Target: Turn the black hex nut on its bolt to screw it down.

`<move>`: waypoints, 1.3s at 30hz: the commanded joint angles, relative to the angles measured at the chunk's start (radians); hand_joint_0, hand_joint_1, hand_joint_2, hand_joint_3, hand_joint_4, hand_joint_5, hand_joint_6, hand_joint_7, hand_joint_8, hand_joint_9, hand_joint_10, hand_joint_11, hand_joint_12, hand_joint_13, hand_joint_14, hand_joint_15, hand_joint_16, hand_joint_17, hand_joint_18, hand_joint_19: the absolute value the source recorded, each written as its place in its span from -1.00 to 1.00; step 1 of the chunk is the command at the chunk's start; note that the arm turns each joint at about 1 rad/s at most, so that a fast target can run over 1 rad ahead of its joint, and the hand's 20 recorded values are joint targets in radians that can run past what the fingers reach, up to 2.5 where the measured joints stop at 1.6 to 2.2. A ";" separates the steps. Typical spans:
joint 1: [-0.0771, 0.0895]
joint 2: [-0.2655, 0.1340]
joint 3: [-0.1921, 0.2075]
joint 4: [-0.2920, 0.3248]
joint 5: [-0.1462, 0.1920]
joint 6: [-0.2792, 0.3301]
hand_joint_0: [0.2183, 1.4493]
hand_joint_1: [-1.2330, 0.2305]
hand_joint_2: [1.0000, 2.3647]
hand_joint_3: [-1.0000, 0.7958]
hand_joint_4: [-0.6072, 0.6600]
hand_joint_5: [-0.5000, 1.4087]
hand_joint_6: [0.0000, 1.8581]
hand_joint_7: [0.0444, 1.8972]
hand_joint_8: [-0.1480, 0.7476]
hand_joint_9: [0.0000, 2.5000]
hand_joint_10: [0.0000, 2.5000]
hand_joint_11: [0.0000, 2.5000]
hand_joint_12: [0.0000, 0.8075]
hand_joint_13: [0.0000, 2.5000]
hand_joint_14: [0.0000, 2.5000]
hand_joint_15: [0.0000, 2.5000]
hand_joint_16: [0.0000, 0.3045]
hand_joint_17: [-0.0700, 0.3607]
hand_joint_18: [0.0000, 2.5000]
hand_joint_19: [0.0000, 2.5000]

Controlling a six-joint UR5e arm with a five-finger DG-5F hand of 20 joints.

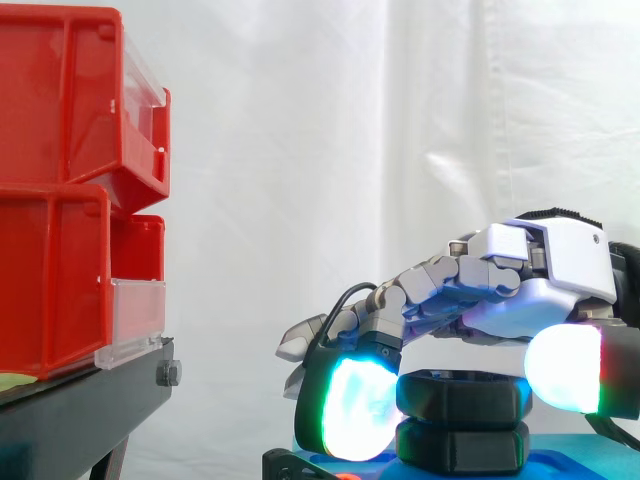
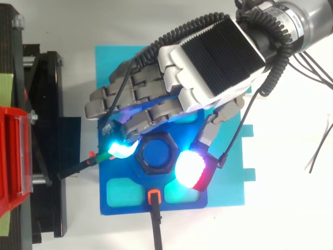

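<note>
Hand (image 2: pixel 208 57) apparently around black hex nut (image 2: pixel 156 171)

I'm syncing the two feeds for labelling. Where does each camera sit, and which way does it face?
Side view: beside the work at its height, looking level across at the black hex nut; the hand reaches in from the right, pinching it.
Top view: overhead, looking down on the nut; hand and grey arm enter from the top right.
Shared: nut, hand, red plastic bins.

Nut (image 2: pixel 140 159) on bolt (image 2: pixel 157 154) atop base (image 2: pixel 183 200); hand (image 2: pixel 208 57) over nut; bins (image 1: pixel 60 100) on stand (image 1: pixel 80 410), left.
</note>
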 commanded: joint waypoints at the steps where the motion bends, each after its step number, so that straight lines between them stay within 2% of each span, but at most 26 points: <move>1: -0.004 0.000 0.001 -0.003 -0.001 0.000 -0.64 0.20 -1.00 -0.44 0.41 -0.68 -0.23 -0.19 0.09 -0.75 -1.00 -0.82 0.05 -0.59 -1.00 -0.87 -0.59 -0.02 -0.48 -0.73; 7: -0.010 0.001 0.001 -0.003 -0.012 0.000 -0.75 0.27 -1.00 -0.44 0.50 -0.68 -0.33 -0.09 0.15 -0.77 -1.00 -0.81 0.13 -0.60 -1.00 -0.87 -0.53 0.08 -0.47 -0.74; 14: -0.015 0.001 0.001 -0.003 -0.012 0.000 -0.83 0.28 -1.00 -0.44 0.56 -0.67 -0.34 -0.08 0.20 -0.77 -1.00 -0.81 0.20 -0.60 -1.00 -0.87 -0.49 0.14 -0.46 -0.75; 23: -0.021 0.000 0.001 -0.003 -0.018 0.000 -0.84 0.33 -1.00 -0.44 0.57 -0.68 -0.27 -0.20 0.20 -0.77 -1.00 -0.81 0.20 -0.59 -1.00 -0.87 -0.49 0.14 -0.46 -0.75; 30: -0.027 0.001 -0.001 0.003 -0.023 0.000 -0.83 0.36 -1.00 -0.44 0.58 -0.67 -0.30 -0.16 0.20 -0.75 -1.00 -0.81 0.20 -0.58 -1.00 -0.87 -0.49 0.13 -0.46 -0.75; 35: -0.020 0.001 0.001 0.023 -0.023 0.003 -0.83 0.37 -1.00 -0.44 0.56 -0.66 -0.46 0.10 0.19 -0.75 -1.00 -0.82 0.19 -0.58 -1.00 -0.87 -0.50 0.13 -0.46 -0.75; 39: -0.017 0.001 0.001 0.060 -0.024 0.011 -0.82 0.39 -1.00 -0.44 0.50 -0.67 -0.46 -0.03 0.18 -0.76 -1.00 -0.85 0.18 -0.58 -1.00 -0.88 -0.50 0.12 -0.46 -0.74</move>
